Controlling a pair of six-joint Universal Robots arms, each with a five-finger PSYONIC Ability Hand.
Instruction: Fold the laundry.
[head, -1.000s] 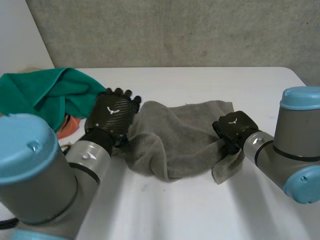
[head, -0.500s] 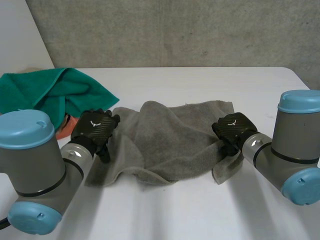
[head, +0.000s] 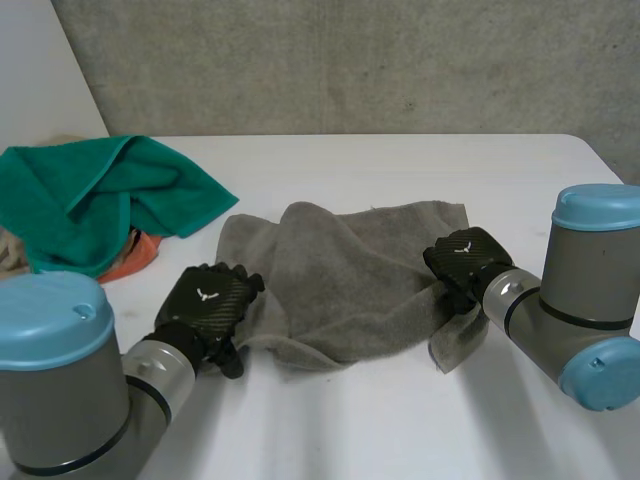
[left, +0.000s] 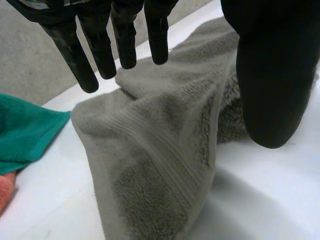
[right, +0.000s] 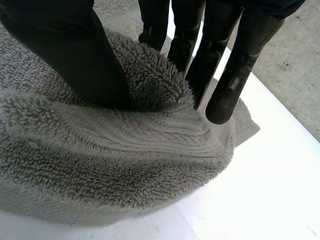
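Grey towel (head: 350, 275): terry, crumpled and bunched, lying mid-tabletop (head: 400, 420). Green towel (head: 90, 195): loose heap just beside its far-left corner, partly covering an orange cloth (head: 135, 258).

The left hand (head: 208, 303) and the right hand (head: 462, 254) are black, each back a glossy carbon-weave shell bearing a small white winged emblem; the left hand's fingers (left: 125, 37) are slim, smooth black rods with rounded tips; its thumb (left: 270, 75) is far thicker and blunt; the right hand's fingers (right: 239, 65) show flat-sided segments in a matt finish; each hand meets a silver-grey wrist collar (head: 507, 288) edged by a thin black band; the left arm (head: 60, 410) and the right arm (head: 590, 275) are stout grey cylinders; every joint ends in a round light-blue cap (head: 598, 205) with a small recessed mark.
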